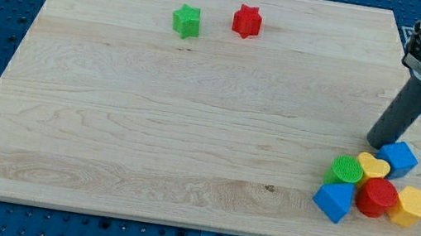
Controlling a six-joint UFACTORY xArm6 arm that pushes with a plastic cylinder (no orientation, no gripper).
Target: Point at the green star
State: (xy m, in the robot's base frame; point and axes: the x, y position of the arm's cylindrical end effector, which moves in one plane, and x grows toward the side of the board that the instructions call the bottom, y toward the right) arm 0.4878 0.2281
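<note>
The green star (186,20) lies on the wooden board (151,126) near the view's top, left of centre. A red star (247,21) sits just to its right. My tip (377,143) is at the view's right side, far from the green star, just above and left of a blue block (398,158) in a cluster of blocks at the lower right.
The cluster at the lower right holds a green round block (346,169), a yellow heart (373,167), a red round block (377,197), a yellow block (410,206) and a second blue block (333,201). The board's right edge runs close by.
</note>
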